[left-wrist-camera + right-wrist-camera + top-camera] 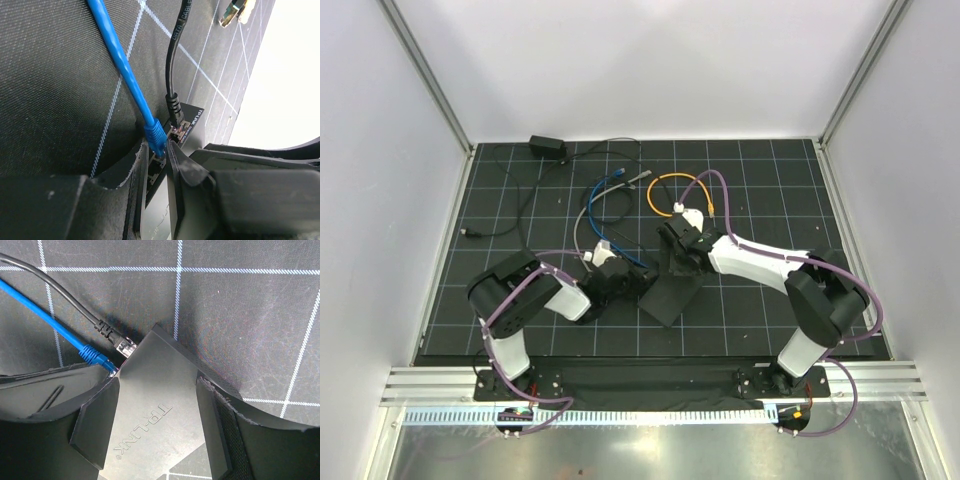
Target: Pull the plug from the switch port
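Just beside the black plug [173,107], left fingers [190,172] flank the blue plug [156,136], grip unclear; right fingers [97,422] clamp the switch [150,405].

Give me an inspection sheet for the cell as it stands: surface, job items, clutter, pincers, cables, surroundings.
Surface: black grid mat, lying flat.
Job's things: switch with the blue plug seated in an edge port and the black plug in the port beside it.
Clutter: power adapter at the far left of the mat; a loose plug lying unconnected.
Pincers: left pincer straddles the blue plug, closure unclear; right pincer is shut on the switch's sides.
Cables: blue cable and black cable run from the ports across the mat; orange cable looped by the right arm.
Surroundings: white walls; aluminium rail at the near edge.
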`<state>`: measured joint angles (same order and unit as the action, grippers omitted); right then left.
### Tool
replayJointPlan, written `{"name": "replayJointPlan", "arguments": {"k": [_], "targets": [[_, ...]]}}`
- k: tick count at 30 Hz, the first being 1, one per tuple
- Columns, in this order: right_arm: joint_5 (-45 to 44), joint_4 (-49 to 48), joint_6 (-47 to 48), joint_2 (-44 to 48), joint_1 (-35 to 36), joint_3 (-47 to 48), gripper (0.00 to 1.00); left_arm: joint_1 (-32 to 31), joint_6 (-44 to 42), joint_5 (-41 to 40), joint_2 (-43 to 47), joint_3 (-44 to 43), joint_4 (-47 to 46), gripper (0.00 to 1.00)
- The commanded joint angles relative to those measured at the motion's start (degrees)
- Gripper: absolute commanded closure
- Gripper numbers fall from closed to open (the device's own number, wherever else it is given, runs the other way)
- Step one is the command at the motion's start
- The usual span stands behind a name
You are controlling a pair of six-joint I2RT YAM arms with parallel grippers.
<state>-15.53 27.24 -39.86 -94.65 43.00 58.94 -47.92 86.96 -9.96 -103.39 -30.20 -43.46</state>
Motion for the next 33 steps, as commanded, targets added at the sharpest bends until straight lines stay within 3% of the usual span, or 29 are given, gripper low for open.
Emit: {"name": "replayJointPlan", "arguments": {"k": [1, 9, 12, 17, 33], "targets": [[1.99, 0.35, 0.30, -2.73, 0.06, 0.38, 0.29, -1.20, -0.39, -1.11, -3.04, 1.19, 2.86, 0.76], [2.34, 1.59, 1.27, -5.37, 0.06, 3.38, 0.27, -2.88, 5.58, -3.05, -7.61, 7.60, -6.98, 0.76], [2.44, 2.11, 1.01, -5.37, 0.24, 3.46, 0.27, -2.97, 5.94, -3.75, -9.80, 8.92, -11.72, 0.81], [-1.86, 5.80, 1.18, -6.51, 2.78, 6.36, 0.26, -2.97, 4.28, -5.51, -9.28, 9.19, -12.88, 1.00], [-7.68, 8.88, 0.48, -10.20, 7.97, 3.30, 0.26, -1.57, 2.61, -9.03, -6.47, 12.79, -15.51, 1.00]]}}
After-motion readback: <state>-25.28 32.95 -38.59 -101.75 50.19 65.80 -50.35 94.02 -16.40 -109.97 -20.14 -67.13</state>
